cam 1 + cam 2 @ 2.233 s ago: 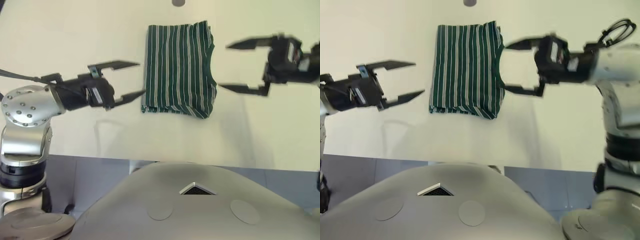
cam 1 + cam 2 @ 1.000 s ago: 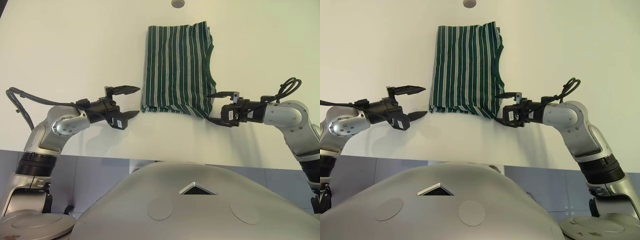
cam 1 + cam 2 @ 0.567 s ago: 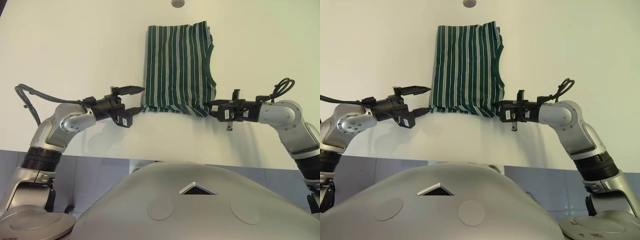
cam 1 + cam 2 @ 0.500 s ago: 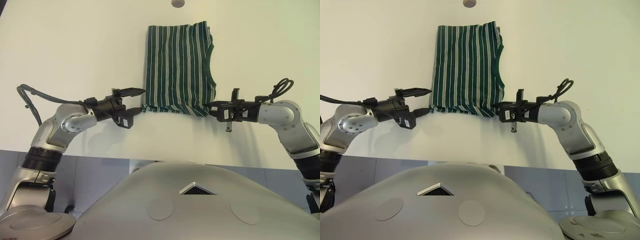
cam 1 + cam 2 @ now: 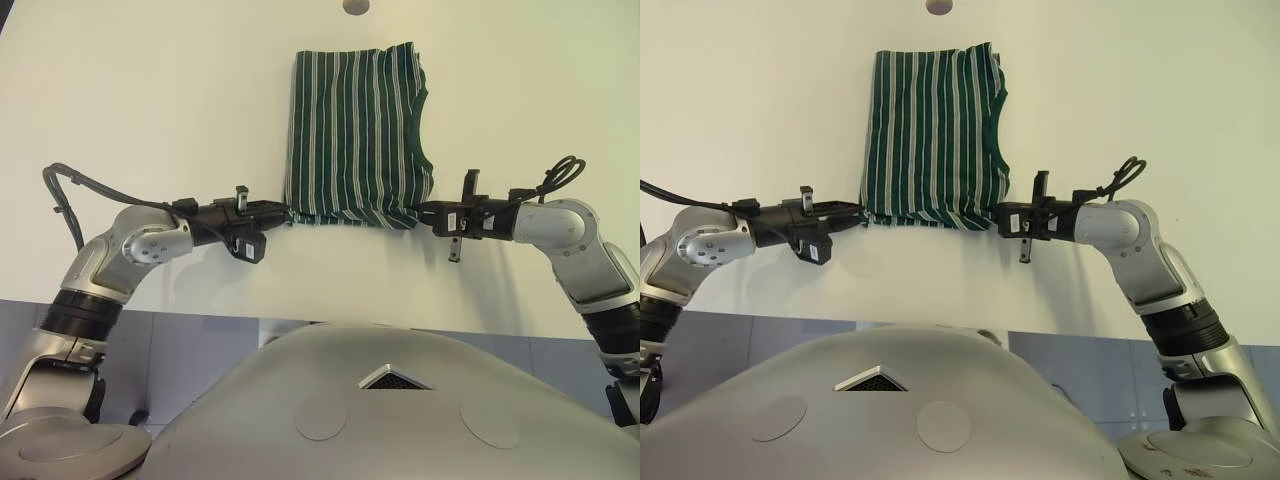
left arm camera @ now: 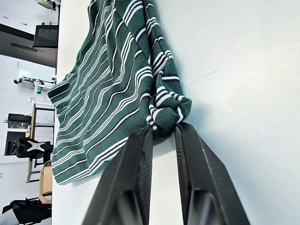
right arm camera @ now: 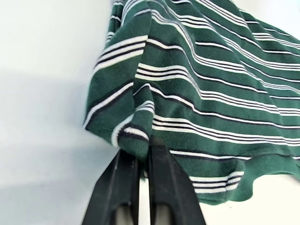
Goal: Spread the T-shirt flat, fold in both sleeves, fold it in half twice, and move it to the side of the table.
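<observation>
Quick heads up on where you're at. The shirt (image 5: 357,135) is lying as a tidy striped rectangle around the middle of the table (image 5: 150,100), and you've got one near corner in each gripper. The left gripper (image 6: 163,133) is pinched almost closed on a little wad of cloth at the left corner. The right gripper (image 7: 139,146) is closed tight on the hem at the right corner. Both arms are down low, just off the tabletop.

What I'd worry about is that those bites look small. In the left wrist view it only has the very tip of the bunched corner. Lift fast and it could pop out, so that side drops while the other goes up and your fold goes crooked.

On the right it's hard to tell whether you've caught every layer or just some of them. If the rest don't come along, the stack peels open and whatever's folded inside may spill out.

Also make sure the two grippers travel together:
- If one runs ahead, it'll twist the rectangle.
- If they pull apart, that could tug the edge out of the pinch.
- Dragging low across the table could bunch up the underside.

Go slow and even.
</observation>
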Robot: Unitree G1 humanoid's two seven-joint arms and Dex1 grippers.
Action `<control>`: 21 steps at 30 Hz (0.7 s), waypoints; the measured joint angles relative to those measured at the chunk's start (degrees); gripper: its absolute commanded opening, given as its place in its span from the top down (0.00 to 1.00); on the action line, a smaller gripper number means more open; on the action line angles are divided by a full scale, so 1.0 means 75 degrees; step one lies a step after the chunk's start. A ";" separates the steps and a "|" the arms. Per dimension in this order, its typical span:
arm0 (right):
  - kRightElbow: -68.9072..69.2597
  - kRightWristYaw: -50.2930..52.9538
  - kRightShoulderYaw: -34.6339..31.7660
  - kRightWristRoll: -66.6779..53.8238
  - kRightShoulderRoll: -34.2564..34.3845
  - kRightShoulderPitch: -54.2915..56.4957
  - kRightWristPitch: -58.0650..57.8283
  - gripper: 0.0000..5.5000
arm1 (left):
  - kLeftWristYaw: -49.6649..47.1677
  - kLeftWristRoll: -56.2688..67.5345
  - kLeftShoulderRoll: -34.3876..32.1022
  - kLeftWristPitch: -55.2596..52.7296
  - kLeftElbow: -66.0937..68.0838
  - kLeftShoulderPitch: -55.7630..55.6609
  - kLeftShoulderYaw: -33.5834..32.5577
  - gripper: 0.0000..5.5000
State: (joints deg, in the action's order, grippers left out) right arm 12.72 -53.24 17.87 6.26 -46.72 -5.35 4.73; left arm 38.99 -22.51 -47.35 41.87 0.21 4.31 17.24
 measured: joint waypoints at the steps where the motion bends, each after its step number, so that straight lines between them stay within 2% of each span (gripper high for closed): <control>1: 0.0000 -0.0001 0.0000 -0.0010 0.0002 0.0003 -0.0009 0.99 | 0.0051 0.0032 0.0001 -0.0015 -0.0065 -0.0001 0.0025 0.99; 6: 0.0008 -0.0025 -0.0003 -0.0179 0.0020 0.0005 -0.0112 0.99 | 0.0135 0.0501 0.0031 -0.0227 -0.0288 0.0009 0.0086 1.00; 9: 0.0036 -0.0379 -0.0277 -0.0733 -0.0050 -0.0001 -0.0479 0.99 | 0.0684 0.2394 0.0013 -0.1296 -0.1004 0.0186 -0.0113 1.00; 12: 0.0339 -0.1044 -0.0655 -0.1560 -0.0483 -0.0238 -0.0903 0.99 | 0.1515 0.3938 -0.0511 -0.2349 -0.1648 0.0538 -0.0364 1.00; 21: 0.0960 -0.2228 -0.1136 -0.2724 -0.1235 -0.0740 -0.1417 0.99 | 0.2898 0.6212 -0.1231 -0.4282 -0.2980 0.1577 -0.1106 1.00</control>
State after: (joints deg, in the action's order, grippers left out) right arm 19.91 -69.95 9.35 -14.17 -55.98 -10.90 -5.90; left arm 60.72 24.08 -56.59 9.75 -22.15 16.13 8.95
